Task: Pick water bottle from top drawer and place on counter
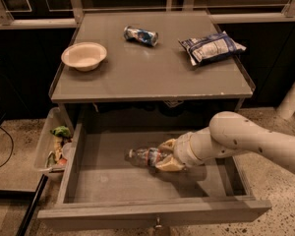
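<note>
The gripper is reaching from the right into the open top drawer, its fingers clasping the right end of the water bottle, which is lying on its side on the drawer floor. A bowl, a crushed can and a snack bag are sitting on the grey bench above.

Smooth matt grey wood on the flat cabinet counter and the wide shallow top drawer. Faintly glossy, crinkled clear plastic on the small water bottle at drawer centre. Smooth off-white plastic casing (tan and duller at the tip) on the gripper, at the bottle's 3 o'clock. Shiny crushed blue-silver metal can at the counter's 12 o'clock; matt cream bowl at 9.
</note>
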Controlling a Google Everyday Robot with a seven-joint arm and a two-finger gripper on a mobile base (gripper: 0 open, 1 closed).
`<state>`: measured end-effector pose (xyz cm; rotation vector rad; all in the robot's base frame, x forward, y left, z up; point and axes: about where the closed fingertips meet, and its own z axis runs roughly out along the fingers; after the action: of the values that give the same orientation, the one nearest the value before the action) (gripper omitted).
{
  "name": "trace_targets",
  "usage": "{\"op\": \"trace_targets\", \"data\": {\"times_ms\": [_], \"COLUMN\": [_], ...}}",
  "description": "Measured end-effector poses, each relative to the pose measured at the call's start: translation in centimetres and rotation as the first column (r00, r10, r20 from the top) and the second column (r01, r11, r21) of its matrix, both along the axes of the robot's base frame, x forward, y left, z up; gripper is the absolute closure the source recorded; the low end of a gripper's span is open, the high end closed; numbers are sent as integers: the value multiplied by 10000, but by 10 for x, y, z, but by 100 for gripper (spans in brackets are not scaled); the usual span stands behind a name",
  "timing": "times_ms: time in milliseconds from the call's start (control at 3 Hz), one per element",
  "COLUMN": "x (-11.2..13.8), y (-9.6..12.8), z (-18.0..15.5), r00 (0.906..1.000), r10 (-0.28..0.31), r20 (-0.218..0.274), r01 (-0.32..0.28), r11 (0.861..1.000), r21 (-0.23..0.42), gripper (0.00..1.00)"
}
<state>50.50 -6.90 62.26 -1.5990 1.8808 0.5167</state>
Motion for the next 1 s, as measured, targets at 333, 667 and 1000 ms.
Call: {"op": "trace_targets", "data": {"times_ms": [333,667,1000], "x": [-17,-18,2], "y": [-1,-6,-21], "z": [32,77,123], "r00": [9998,9975,9941], "r10": [221,529,559], "r20": [9,460,928], "r01": [-221,-543,-584], "r11": [9995,9980,9980], "r21": [219,310,244], "gripper": [100,100,100]}}
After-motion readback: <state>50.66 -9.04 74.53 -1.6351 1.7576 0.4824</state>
